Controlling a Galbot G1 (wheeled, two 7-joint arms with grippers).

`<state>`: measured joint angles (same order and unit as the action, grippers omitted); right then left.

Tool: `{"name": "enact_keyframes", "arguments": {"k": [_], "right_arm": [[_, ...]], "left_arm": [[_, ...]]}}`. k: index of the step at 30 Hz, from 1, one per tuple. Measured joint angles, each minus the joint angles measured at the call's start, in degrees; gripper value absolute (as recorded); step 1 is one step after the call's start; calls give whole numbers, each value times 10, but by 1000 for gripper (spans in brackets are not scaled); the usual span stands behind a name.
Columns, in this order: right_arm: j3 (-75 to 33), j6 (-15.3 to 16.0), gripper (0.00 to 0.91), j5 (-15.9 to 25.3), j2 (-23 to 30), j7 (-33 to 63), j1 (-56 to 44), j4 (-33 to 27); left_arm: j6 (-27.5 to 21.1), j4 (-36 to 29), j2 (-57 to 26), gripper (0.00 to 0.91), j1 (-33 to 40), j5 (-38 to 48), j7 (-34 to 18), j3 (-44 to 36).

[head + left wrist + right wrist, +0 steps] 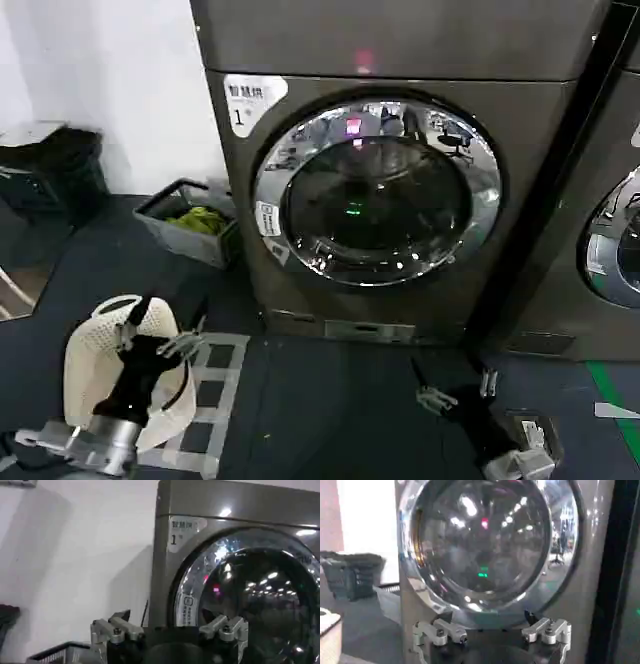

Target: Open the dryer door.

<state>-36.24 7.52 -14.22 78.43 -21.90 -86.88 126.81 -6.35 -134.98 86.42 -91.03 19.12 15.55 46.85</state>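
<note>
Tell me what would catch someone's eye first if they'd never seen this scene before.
The dryer door, a big chrome ring round dark glass, sits shut at the middle of the dryer, which carries a white sticker marked 1 at its upper left. Low in front, the left gripper and right gripper hang open, apart from the door. A white basket stands by the left arm.

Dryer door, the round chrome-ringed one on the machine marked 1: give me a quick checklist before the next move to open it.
1. Round chrome-ringed dark-glass dryer door shut flush: ok.
2. Dark grey-brown metallic dryer is the one with the white "1" sticker: ok.
3. Right gripper open, low before the door: ok.
4. Left gripper open, apart from the door, over the white perforated basket: ok.
5. Door handle located: cannot tell.
</note>
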Motion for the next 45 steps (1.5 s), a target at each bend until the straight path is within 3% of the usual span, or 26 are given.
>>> {"name": "enact_keyframes", "arguments": {"k": [10, 16, 27, 40, 45], "right_arm": [[121, 28, 907, -104, -143, 3, 190, -97], [208, 27, 907, -117, -174, -8, 315, -168], [358, 24, 907, -28, -139, 7, 488, -296], [427, -2, 907, -26, -74, -26, 602, -395], [437, -3, 907, -48, -58, -31, 623, -419]], "left_arm": [[-7, -16, -3, 907, -7, 3, 21, 3], [-14, -26, -3, 907, -11, -1, 27, 6], [1, -27, -3, 907, -18, -34, -4, 4], [-27, -23, -3, 907, -16, -26, 15, 9], [-34, -29, -3, 907, -18, -22, 25, 17]]}}
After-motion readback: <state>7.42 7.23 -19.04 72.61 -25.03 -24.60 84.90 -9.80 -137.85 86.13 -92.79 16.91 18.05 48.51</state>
